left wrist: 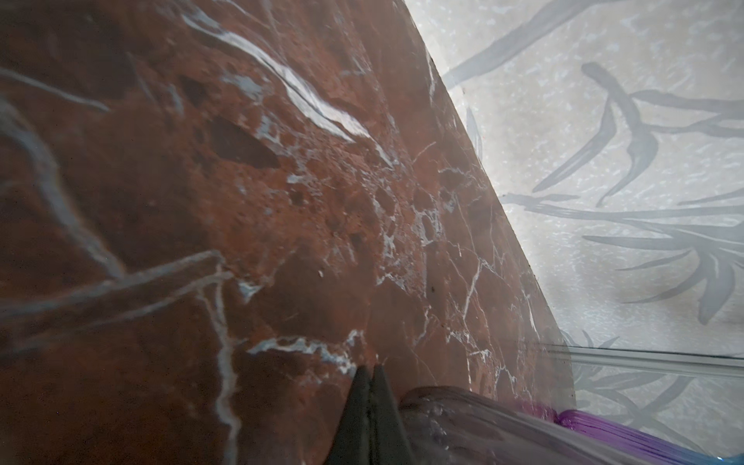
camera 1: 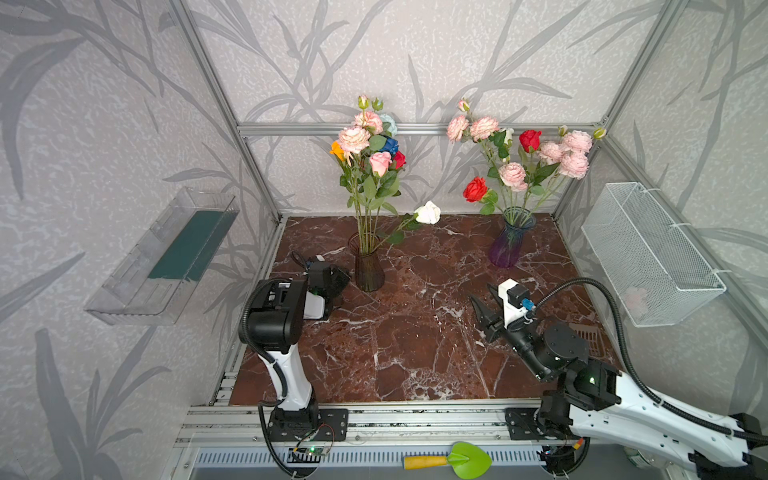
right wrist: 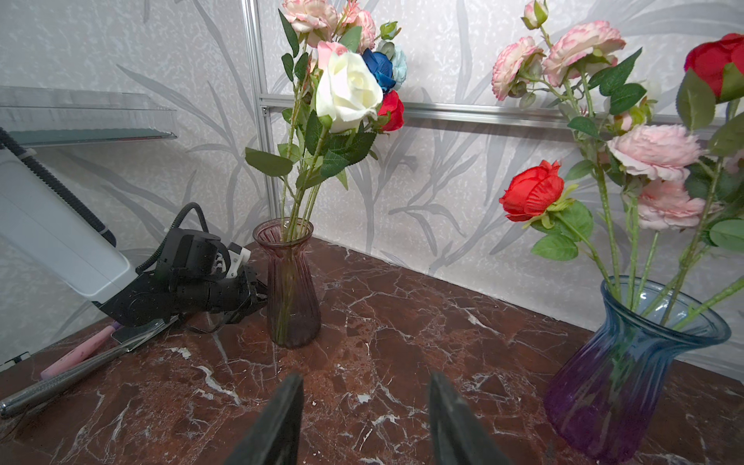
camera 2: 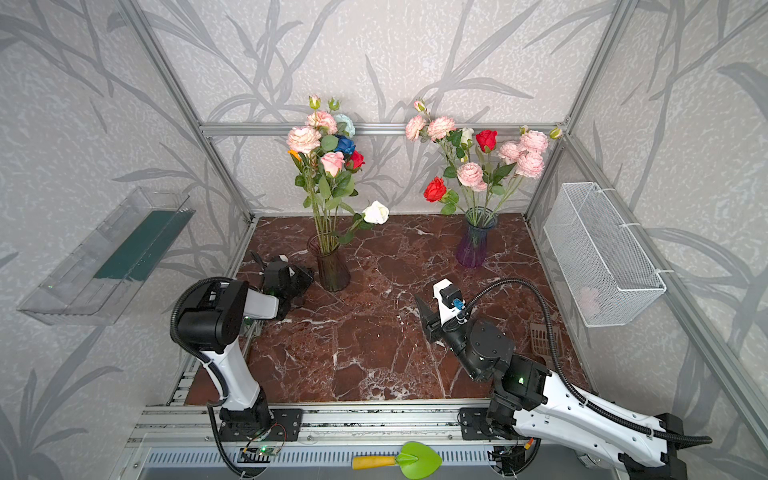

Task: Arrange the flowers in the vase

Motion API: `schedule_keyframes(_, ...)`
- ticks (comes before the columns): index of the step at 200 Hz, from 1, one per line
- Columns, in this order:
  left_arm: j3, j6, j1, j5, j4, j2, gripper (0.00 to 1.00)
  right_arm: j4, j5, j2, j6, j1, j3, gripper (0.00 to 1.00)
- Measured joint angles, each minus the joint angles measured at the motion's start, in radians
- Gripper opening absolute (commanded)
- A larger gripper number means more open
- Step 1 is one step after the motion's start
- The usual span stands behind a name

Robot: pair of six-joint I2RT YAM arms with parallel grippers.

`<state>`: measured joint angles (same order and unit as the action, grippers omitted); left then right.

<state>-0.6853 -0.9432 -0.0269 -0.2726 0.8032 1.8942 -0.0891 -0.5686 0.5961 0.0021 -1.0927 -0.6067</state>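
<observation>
Flowers (camera 1: 368, 153) stood in two bunches in both top views. One bunch sat in the brown vase (camera 1: 368, 270) at eleven o'clock on the marble table (camera 1: 415, 353): frilly pink blooms with blue, red and orange heads, and a white rose (camera 1: 428, 212) leaning out low toward two o'clock. The other bunch, pink and red, filled the purple vase (camera 1: 509, 245) at one o'clock. Your left gripper (camera 1: 334, 279) lay low at the brown vase's nine o'clock, just beside it. Your right gripper (camera 1: 482, 301) hovered toward three o'clock on the table, jaws apart, nothing in them.

Over to the left wrist view: the left gripper (left wrist: 368, 368) had its jaws pressed together, nothing between them, over bare marble, the brown vase (left wrist: 463, 426) a blur right beside them.

Now the right wrist view: the right gripper (right wrist: 366, 378) showed its jaws wide apart and empty above the table. The white rose (right wrist: 348, 90) hung forward in front of the blue and red heads, and a red rose (right wrist: 533, 195) leaned out of the upright purple vase (right wrist: 628, 362) toward the brown vase (right wrist: 290, 290). Whether the left gripper (right wrist: 241, 296) touched that vase, you could not tell.
</observation>
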Motion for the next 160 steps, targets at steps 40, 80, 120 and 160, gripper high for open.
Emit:
schedule_keyframes(40,-0.003,0.008,-0.022,-0.010,0.019,0.044,0.00,0.011,-0.005,-0.024,0.000,0.000,0.000,0.51)
schedule_keyframes(80,-0.042,0.027,-0.027,-0.020,0.017,0.066,0.00,0.019,-0.011,-0.038,0.000,0.000,-0.003,0.51)
schedule_keyframes(120,-0.095,0.048,-0.037,-0.041,0.005,0.084,0.00,0.020,-0.018,-0.032,0.000,0.000,-0.003,0.51)
schedule_keyframes(160,-0.138,0.080,-0.063,-0.050,-0.026,0.095,0.00,0.021,-0.026,-0.032,-0.003,0.000,-0.003,0.51)
